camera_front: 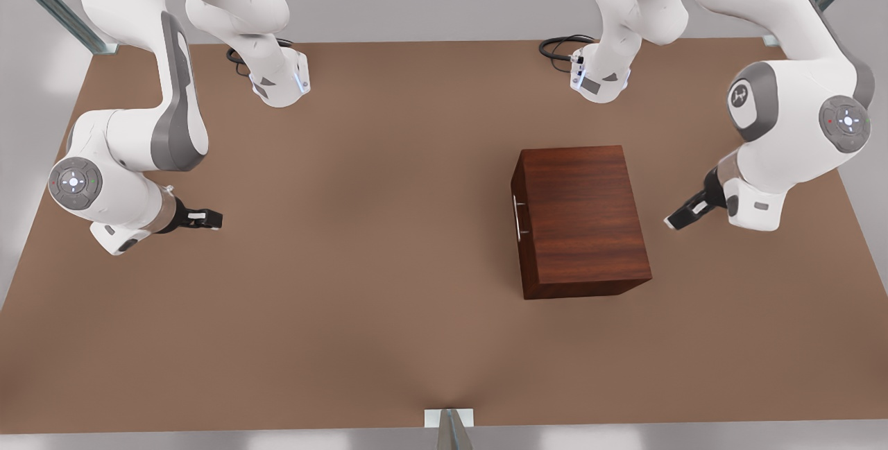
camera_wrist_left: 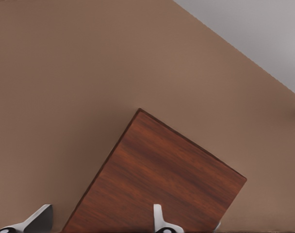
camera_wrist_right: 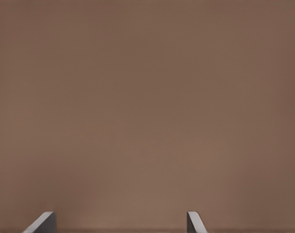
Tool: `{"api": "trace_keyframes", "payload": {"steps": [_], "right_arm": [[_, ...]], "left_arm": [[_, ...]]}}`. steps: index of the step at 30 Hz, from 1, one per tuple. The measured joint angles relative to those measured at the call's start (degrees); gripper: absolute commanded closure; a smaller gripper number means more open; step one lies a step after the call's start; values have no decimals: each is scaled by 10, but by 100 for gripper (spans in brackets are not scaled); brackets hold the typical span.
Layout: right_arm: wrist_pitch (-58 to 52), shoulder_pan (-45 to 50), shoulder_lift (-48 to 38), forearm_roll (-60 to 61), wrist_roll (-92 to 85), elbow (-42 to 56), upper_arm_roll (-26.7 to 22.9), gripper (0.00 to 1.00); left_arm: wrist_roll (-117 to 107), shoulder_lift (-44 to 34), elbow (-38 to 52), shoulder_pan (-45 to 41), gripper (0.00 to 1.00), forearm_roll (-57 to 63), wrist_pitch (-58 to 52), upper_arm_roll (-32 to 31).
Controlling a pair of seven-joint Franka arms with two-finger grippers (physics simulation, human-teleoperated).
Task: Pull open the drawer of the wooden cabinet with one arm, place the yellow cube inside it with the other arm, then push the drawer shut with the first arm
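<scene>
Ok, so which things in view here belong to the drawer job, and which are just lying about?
Job:
- cabinet
- drawer handle, close against the cabinet's front
- left gripper, open, beside the cabinet
- right gripper, open, over bare table at the front view's left

Lying about:
- table
- cables by an arm base
- frame post

So the right wrist camera is looking at bare brown table [camera_wrist_right: 147,107], flat and evenly coloured, a bit lighter lower down. The right gripper [camera_wrist_right: 119,222] pokes into the shot with just the tips of its two grey fingers [camera_wrist_right: 42,222], and they're spread wide with plain tabletop between them. Nothing is held between those tips.
</scene>
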Motion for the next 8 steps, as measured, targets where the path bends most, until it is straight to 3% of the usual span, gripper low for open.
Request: {"api": "trace_keyframes", "payload": {"steps": [1, 2, 3, 5, 8], "right_arm": [[0, 0, 0, 0, 0, 0, 0, 0], [0, 0, 0, 0, 0, 0, 0, 0], [0, 0, -1, 0, 0, 0, 0, 0], [0, 0, 0, 0, 0, 0, 0, 0], [0, 0, 0, 0, 0, 0, 0, 0]], "left_arm": [[16, -11, 4, 152, 0, 20, -8, -186], [32, -49, -47, 237, 0, 39, 1, -293], [48, -71, -74, 284, 0, 55, 10, -347], [78, -83, -82, 318, 0, 75, 23, -390], [116, -86, -83, 326, 0, 90, 34, -403]]}}
